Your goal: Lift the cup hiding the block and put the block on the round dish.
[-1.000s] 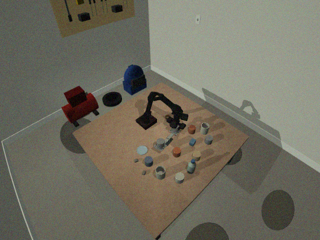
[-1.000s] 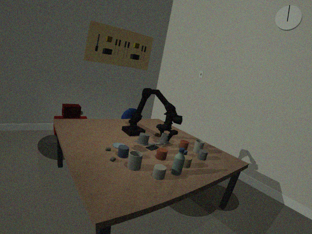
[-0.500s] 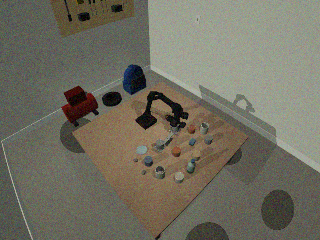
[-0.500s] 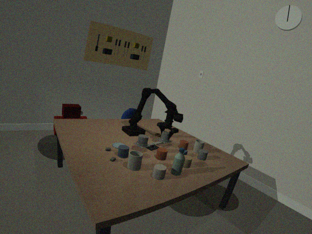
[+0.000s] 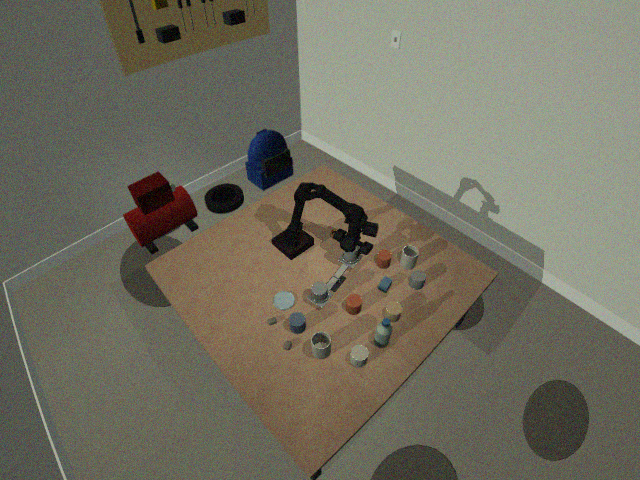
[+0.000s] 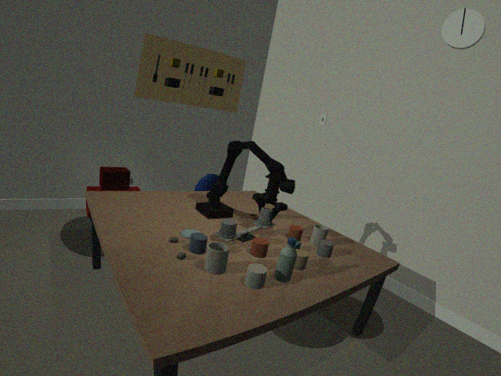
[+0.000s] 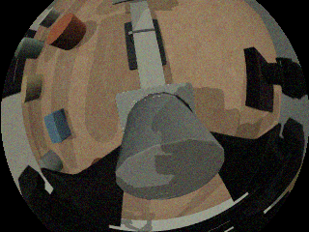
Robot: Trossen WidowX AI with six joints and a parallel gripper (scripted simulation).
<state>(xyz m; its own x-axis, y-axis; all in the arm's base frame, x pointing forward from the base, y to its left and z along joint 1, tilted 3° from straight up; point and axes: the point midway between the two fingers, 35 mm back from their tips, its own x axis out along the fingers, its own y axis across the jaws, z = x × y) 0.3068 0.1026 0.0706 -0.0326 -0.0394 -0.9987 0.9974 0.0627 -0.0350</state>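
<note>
The balance (image 5: 337, 274) (image 6: 246, 232) (image 7: 151, 63) has a pale beam with a square plate at each end. My gripper (image 5: 351, 252) (image 6: 266, 215) (image 7: 163, 142) is shut on the grey cup (image 5: 349, 257) (image 6: 265, 217) (image 7: 164, 121) at the end farther from the dish, one finger on each side. This cup is upright on or just over its plate; a gap cannot be made out. The other grey cup (image 5: 318, 292) (image 6: 228, 229) stands on the opposite plate. The pale blue round dish (image 5: 283, 300) (image 6: 188, 233) lies beyond that cup. No hidden block is visible.
Near the gripper are an orange cylinder (image 5: 383, 258) (image 6: 295, 232), a blue block (image 5: 384, 284) (image 7: 57, 126) and a tall pale cup (image 5: 408, 257). Another orange cylinder (image 5: 353, 303) (image 6: 259, 247) is beside the balance. A blue cylinder (image 5: 297, 322) (image 6: 198, 244) is near the dish. A bottle (image 5: 382, 334) (image 6: 285, 262) stands farther out.
</note>
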